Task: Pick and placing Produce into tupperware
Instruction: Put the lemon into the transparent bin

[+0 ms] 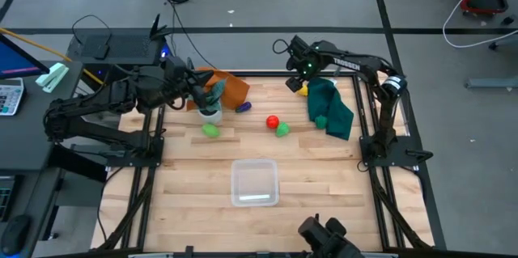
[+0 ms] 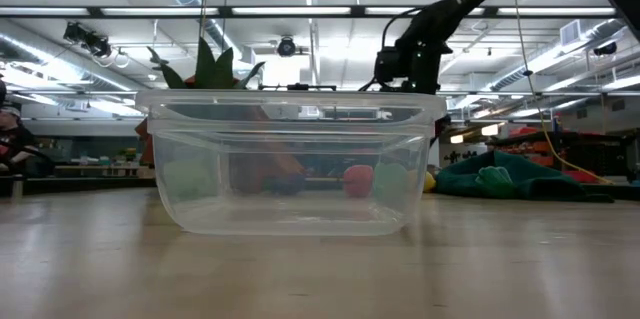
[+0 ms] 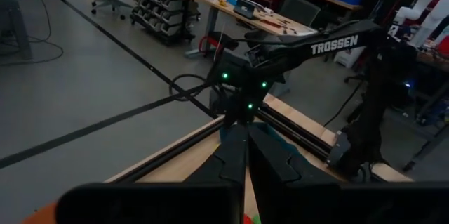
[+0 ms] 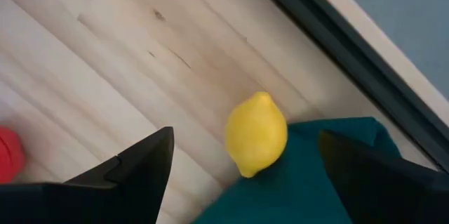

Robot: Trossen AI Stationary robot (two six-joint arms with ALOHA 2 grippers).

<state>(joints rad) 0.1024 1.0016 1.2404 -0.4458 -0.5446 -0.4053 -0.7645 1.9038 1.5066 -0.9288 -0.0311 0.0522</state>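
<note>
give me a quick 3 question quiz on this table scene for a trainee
1. True or false: the tupperware already holds produce.
2. Which piece lies ahead of the open right gripper? A) purple piece B) yellow lemon C) red piece
3. Fill in: the lemon lies against the edge of the dark green ____.

Key:
1. False. From above, the container is empty; the red piece and the green pieces lie on the table beyond it.
2. B. The right wrist view shows the lemon between the spread jaws.
3. Cloth. The left gripper, shut, waits near the orange cloth.
</note>
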